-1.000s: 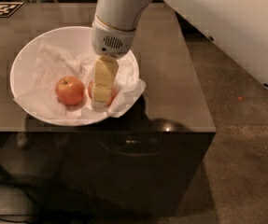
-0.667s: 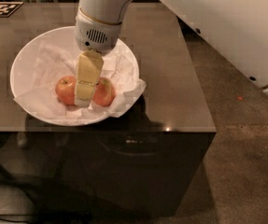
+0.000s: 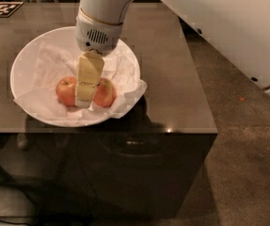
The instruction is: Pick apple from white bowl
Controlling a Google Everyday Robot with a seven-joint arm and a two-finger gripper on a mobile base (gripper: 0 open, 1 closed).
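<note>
— Where do we find the claw [image 3: 84, 98]?
— Down inside the bowl [image 3: 19, 62], at the end of the white arm [image 3: 107, 6] that hangs over the bowl's far side. The claw points almost straight down, and its tip sits low, toward the bowl's front.
— Spread or pressed together?
— We cannot tell. We see one yellowish column and no more.
— And the apple [image 3: 65, 91]?
— In the bowl's front half, a little left of the bowl's middle as we look, lying on the crumpled paper [image 3: 43, 65]. A second apple [image 3: 106, 93] lies a little right of the middle, so the claw stands between the two. Whether it touches either, we cannot say.
— And the bowl itself?
— It stands on the dark desk [image 3: 172, 60], near the front edge. A corner of the paper droops over the bowl's right rim.
</note>
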